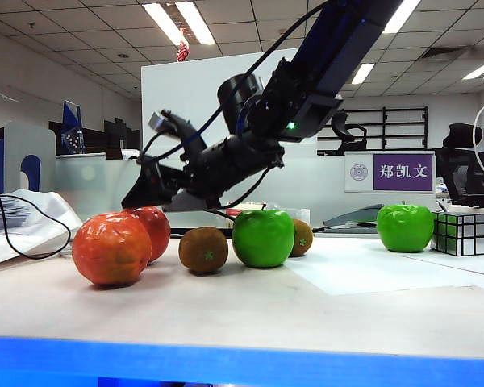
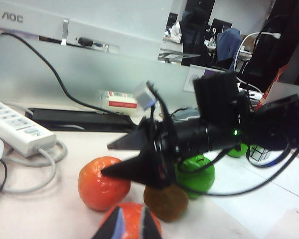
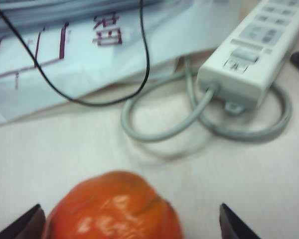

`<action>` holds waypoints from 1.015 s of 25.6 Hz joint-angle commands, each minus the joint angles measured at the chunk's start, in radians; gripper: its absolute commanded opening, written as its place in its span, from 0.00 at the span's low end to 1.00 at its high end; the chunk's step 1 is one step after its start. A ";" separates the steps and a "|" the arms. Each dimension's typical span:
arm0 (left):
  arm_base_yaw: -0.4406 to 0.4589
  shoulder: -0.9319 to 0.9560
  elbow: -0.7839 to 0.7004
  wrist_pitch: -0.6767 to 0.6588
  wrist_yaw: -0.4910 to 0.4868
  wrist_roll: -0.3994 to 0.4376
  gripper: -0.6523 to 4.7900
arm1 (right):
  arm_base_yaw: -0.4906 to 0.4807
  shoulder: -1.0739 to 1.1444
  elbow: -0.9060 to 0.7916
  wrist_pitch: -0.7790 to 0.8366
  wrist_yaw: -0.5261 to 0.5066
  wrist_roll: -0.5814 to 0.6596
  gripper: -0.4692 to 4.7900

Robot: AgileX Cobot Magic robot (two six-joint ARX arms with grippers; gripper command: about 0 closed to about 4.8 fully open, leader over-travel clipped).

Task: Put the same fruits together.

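Two glossy, faceted orange toy fruits: front one (image 1: 112, 247), rear one (image 1: 153, 230) touching just behind it, at the left of the pale matte tabletop (image 1: 250, 310). Fuzzy brown kiwi (image 1: 203, 249) just right of them, close to a shiny bright green apple (image 1: 263, 238). Second brown kiwi (image 1: 302, 237) half hidden behind that apple. Second green apple (image 1: 405, 227) well apart at the right, just beside a silver mirror cube (image 1: 463, 233) with black grid lines.

Right tool (image 3: 132, 221): black fingers spread wide either side of an orange fruit (image 3: 114, 206), neither fingertip (image 3: 25, 224) seen touching it. From outside, the dark arm reaches across to the left and the tool (image 1: 149, 193) hangs just above and behind the orange pair.

Left tool (image 2: 125, 226): only dark, blurred fingertips at the picture's edge, over an orange fruit (image 2: 132, 219); jaws look nearly together, no grip seen.

White plastic power strip (image 3: 251, 50) with looped grey cord (image 3: 189, 124), thin black cable (image 3: 89, 97) and printed white paper (image 3: 79, 50) on the surface. Open office behind: ceiling strip lights, white partition, purple name sign (image 1: 402, 172).
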 commanded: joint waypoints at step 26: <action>-0.494 1.140 0.567 0.196 -0.298 0.576 1.00 | -0.327 -0.465 0.003 -0.652 -0.127 -0.179 1.00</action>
